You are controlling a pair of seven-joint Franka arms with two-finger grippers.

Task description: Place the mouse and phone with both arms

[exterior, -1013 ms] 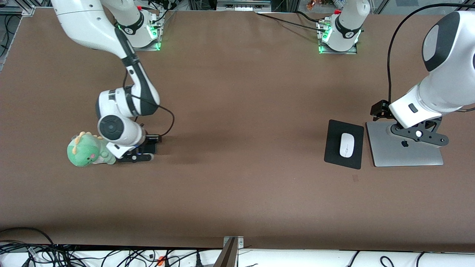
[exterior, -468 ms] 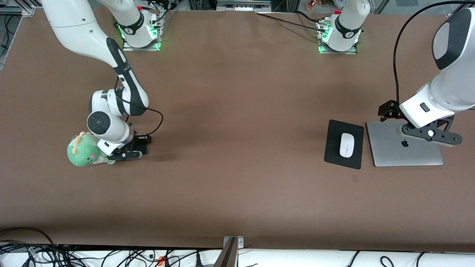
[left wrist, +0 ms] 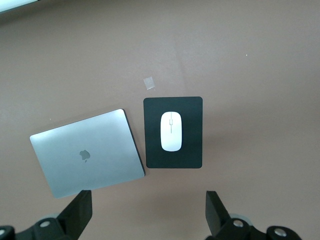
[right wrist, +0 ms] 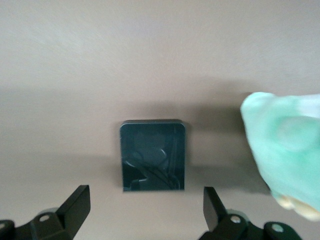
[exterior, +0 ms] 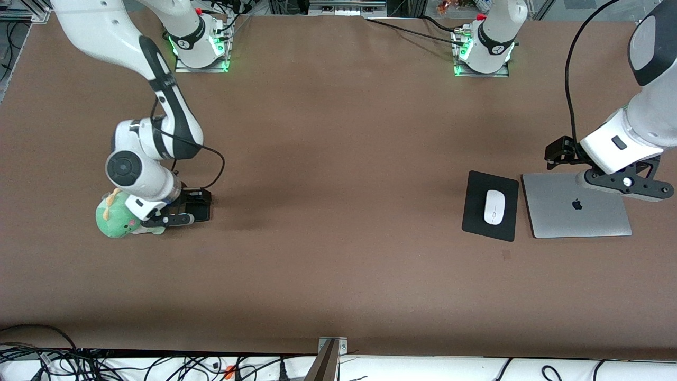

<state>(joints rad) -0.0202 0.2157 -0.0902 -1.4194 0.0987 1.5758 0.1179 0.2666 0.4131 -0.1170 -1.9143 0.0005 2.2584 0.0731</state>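
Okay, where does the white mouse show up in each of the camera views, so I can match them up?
Front view: the mouse lies on the black mouse pad, toward the left arm's end of the table.
Left wrist view: the mouse sits mid-picture on the mouse pad.
Right wrist view: not in it.
Shared landmark: the silver laptop beside the pad.

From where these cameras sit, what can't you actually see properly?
- Phone: front view, almost wholly hidden under the right gripper; right wrist view, plainly visible.
- Green plush toy: front view, partly covered by the right arm; right wrist view, cut off by the edge.
- Left gripper: left wrist view, only the fingertips show.
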